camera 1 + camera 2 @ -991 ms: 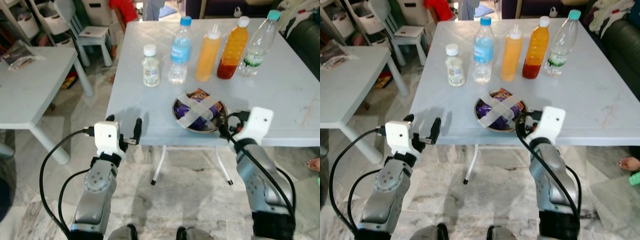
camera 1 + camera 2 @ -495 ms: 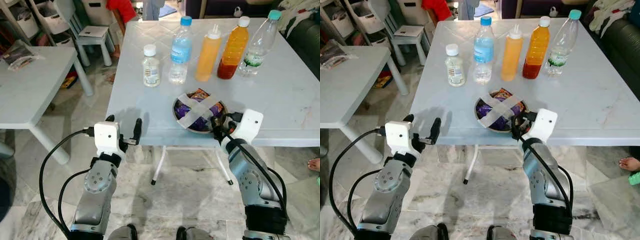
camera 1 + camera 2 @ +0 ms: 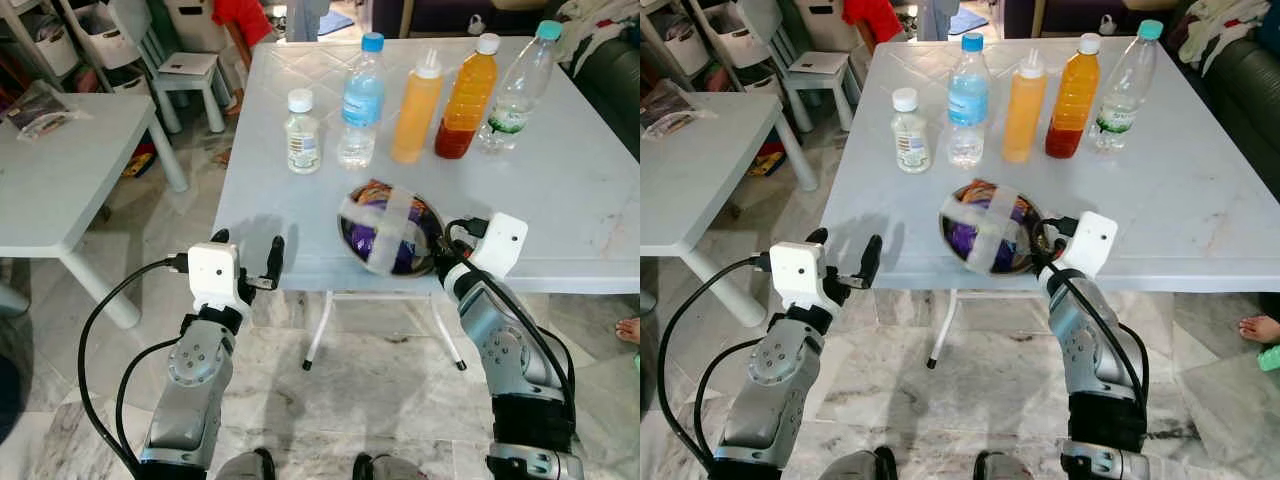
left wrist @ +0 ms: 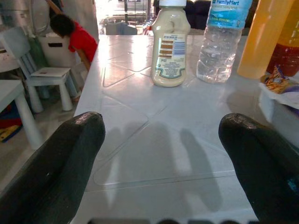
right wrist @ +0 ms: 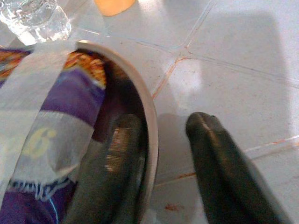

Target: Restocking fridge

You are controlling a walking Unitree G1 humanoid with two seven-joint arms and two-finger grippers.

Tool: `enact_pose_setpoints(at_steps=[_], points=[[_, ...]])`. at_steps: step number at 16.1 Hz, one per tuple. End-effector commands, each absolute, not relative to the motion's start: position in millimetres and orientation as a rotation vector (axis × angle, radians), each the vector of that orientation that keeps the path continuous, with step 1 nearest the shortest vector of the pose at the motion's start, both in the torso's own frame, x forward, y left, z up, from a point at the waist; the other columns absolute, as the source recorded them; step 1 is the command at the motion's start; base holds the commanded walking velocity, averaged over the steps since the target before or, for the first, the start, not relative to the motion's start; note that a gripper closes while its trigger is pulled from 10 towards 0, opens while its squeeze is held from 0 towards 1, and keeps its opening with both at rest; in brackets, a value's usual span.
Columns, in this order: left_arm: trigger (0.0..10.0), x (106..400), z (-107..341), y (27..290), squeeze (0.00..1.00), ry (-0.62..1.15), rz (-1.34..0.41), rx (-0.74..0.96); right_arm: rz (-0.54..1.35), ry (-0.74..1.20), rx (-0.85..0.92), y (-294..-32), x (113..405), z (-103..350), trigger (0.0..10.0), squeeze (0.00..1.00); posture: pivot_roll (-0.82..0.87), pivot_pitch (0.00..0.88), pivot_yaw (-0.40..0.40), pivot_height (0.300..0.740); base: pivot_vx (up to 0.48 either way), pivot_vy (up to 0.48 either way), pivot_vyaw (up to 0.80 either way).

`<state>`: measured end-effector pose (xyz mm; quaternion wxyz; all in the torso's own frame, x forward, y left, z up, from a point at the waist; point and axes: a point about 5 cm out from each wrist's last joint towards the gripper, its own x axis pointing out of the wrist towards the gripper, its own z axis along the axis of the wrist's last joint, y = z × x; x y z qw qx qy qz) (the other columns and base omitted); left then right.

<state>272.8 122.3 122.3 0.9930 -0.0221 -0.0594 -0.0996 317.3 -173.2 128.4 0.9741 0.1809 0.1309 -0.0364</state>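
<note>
The worktop [image 3: 560, 170] is pale grey-white with faint lines across it and small rusty specks. On it stand a cloudy whitish bottle with a white cap [image 3: 300, 132], a clear bottle with a blue cap and blue label [image 3: 361, 100], an orange squeeze bottle with a white nozzle [image 3: 417, 98], an orange-to-red bottle with a white cap [image 3: 466, 97], and a clear bottle with a teal cap and green-and-white label [image 3: 515, 88]. The metal-rimmed bowl [image 3: 392, 228] holds purple and orange packets under a cross of translucent whitish tape. Each claw, left [image 3: 246, 252] and right [image 5: 161, 168], has black fingers on a white housing.
</note>
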Motion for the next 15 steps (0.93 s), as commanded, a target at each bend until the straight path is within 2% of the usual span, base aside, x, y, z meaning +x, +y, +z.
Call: enact_pose_setpoints(at_steps=[1,2,4,5,8,9,10,15], points=[[10.0,271.5,123.3,122.4,0.00,-0.118,-0.205,-0.038,-0.088,0.322,0.376,-175.0,317.0,119.2,0.0,0.00,-0.07,0.141,0.039,0.740,0.000,0.000,0.00],[10.0,271.5,123.2,122.3,0.00,-0.117,-0.206,-0.037,-0.087,0.323,0.377,-175.1,317.5,119.3,0.2,0.00,-0.07,0.141,0.039,0.740,0.000,0.000,0.00],[10.0,271.2,123.3,122.4,0.00,-0.116,-0.206,-0.032,-0.088,0.329,0.377,-175.8,322.8,120.3,9.1,0.00,-0.07,0.140,0.040,0.740,0.000,0.000,0.00],[10.0,271.4,123.4,123.1,0.00,-0.115,-0.204,-0.031,-0.067,0.342,0.378,-174.5,325.0,120.8,10.0,0.00,-0.06,0.139,0.040,0.740,0.000,0.000,0.00],[10.0,271.2,123.0,122.9,0.00,-0.112,-0.203,-0.028,-0.010,0.411,0.342,-170.6,326.9,114.9,10.0,0.00,-0.06,0.139,0.039,0.740,0.000,0.000,0.00],[10.0,271.0,123.1,122.1,0.00,-0.113,-0.204,-0.027,0.013,0.417,0.365,-169.0,328.4,115.0,10.0,0.12,-0.06,0.140,0.038,0.740,0.000,0.000,0.00],[10.0,271.0,123.4,121.6,0.00,-0.113,-0.204,-0.026,0.014,0.414,0.359,-169.3,330.1,116.4,10.0,1.00,-0.06,0.140,0.038,0.740,0.000,0.000,0.00],[10.0,270.8,123.8,122.7,0.00,-0.112,-0.205,-0.020,0.048,0.440,0.370,-168.0,333.0,116.9,10.0,1.00,-0.06,0.143,0.044,0.740,0.000,0.000,0.00]])
